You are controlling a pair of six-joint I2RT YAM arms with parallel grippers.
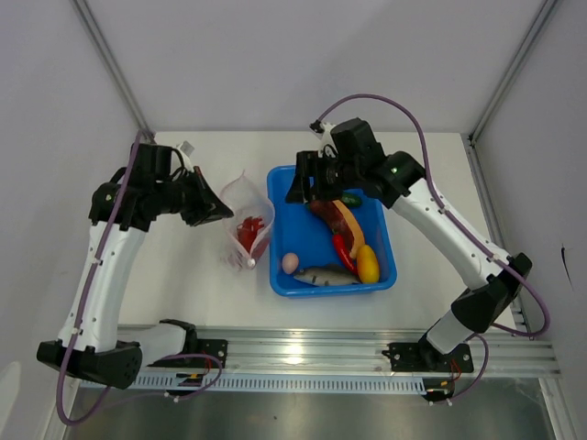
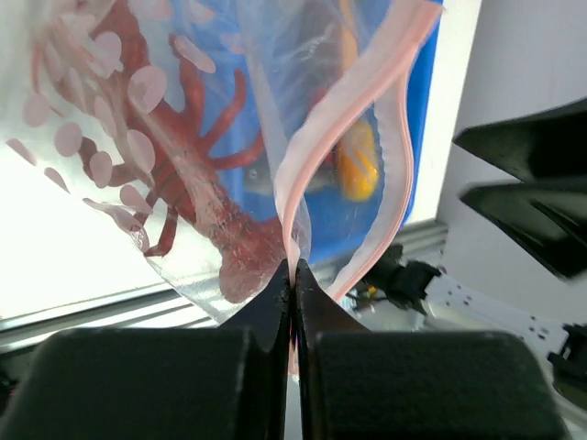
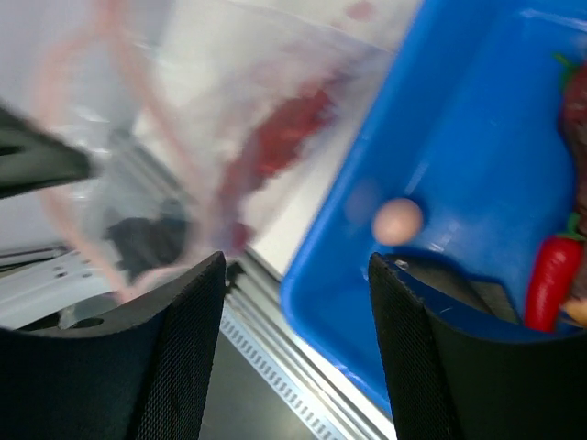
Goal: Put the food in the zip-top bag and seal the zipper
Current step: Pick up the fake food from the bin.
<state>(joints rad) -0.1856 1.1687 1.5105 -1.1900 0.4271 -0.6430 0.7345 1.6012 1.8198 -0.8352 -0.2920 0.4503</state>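
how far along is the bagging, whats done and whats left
Done: one red toy food sits inside the zip-top bag. In hand: the left gripper pinches the zipper strip, holding the mouth open; the right gripper is open and empty by the blue tub's edge. Left: egg, fish, yellow pepper and chili lie in the tub, and the zipper is unsealed.

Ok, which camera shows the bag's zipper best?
Left wrist: the zipper fills the frame, its two pink strips parted, pinched at the bottom by the left end effector. Top view shows the bag small, the strip barely visible. Right wrist shows only a blurred pink line.
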